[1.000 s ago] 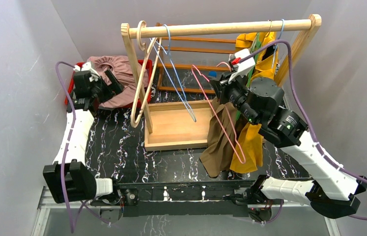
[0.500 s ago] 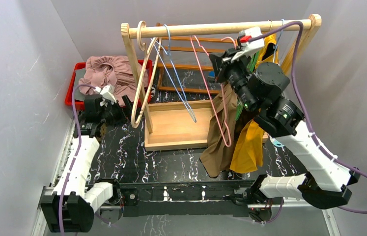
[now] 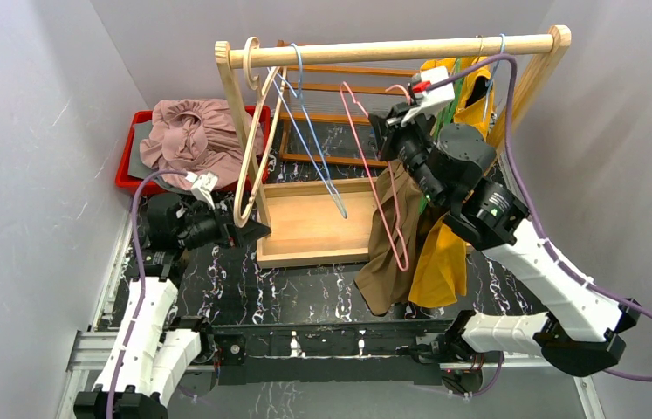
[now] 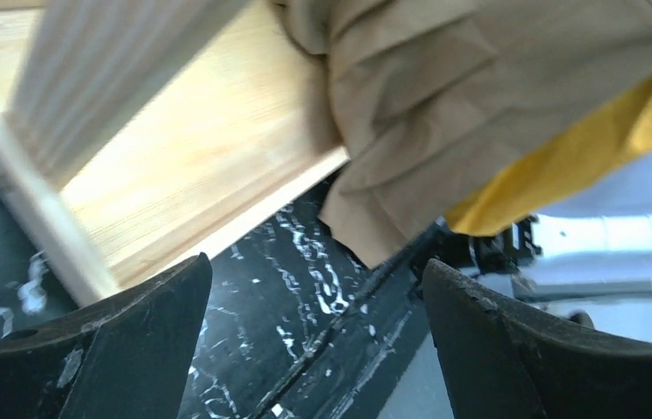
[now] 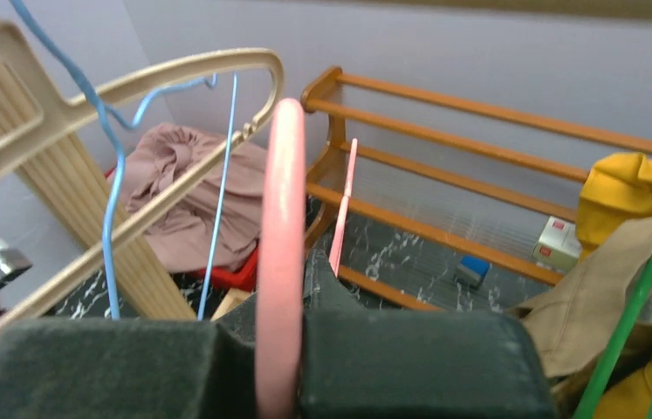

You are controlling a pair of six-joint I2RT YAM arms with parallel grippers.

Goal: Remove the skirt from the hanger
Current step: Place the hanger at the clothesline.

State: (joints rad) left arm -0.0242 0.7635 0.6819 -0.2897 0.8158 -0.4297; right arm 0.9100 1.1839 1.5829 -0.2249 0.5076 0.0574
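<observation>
A mauve skirt (image 3: 189, 131) lies bunched in the red bin (image 3: 126, 172) at the back left; it also shows in the right wrist view (image 5: 184, 188). My right gripper (image 3: 394, 127) is shut on a bare pink hanger (image 3: 376, 179), held below the wooden rail (image 3: 392, 50). The hanger's bar passes between the pads in the right wrist view (image 5: 280, 227). My left gripper (image 3: 252, 231) is open and empty, well above the table beside the rack's wooden base (image 3: 313, 223). In its wrist view the open gripper (image 4: 313, 271) frames the black table.
A brown garment (image 3: 389, 244) and a yellow one (image 3: 440, 262) hang at the rack's right end, close under my right arm. A beige hanger (image 3: 248, 166) and a blue wire hanger (image 3: 313, 148) hang on the left. An orange slatted shelf (image 3: 348, 96) stands behind.
My left arm has pulled back from the red bin and swung right toward the rack base, leaving the mauve skirt in the bin. My right gripper lifted the pink hanger, then lowered it slightly.
</observation>
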